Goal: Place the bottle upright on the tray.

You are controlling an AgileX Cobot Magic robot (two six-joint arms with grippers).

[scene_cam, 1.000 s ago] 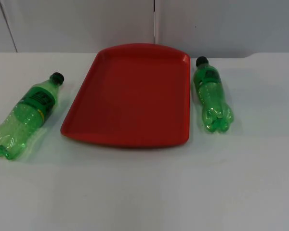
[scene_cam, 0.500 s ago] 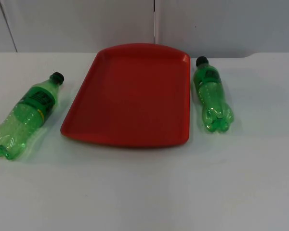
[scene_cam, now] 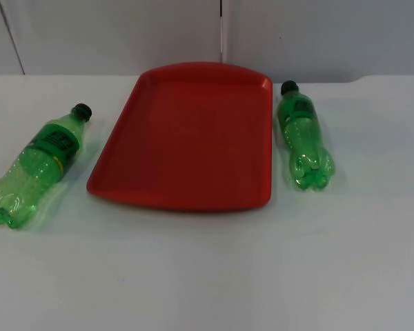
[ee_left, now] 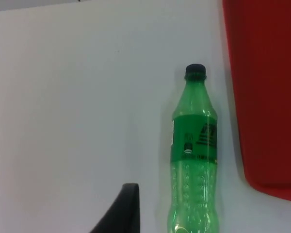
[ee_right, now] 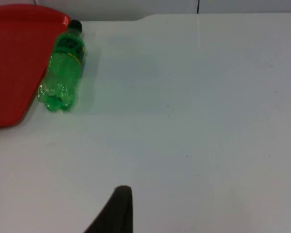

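On the white tabletop [scene_cam: 207, 276] a red tray [scene_cam: 186, 138] lies between two green bottles on their sides: the left bottle [scene_cam: 38, 165] a little apart from it, the right bottle [scene_cam: 304, 136] just beside its rim. Both look like light, thin-walled plastic, smooth, round and apt to roll; I judge the labelled middle the firmest place to grip. The left gripper [ee_left: 120, 213] hangs near the left bottle, the right gripper [ee_right: 114, 211] well away from the other; whether either's fingers are apart I cannot tell
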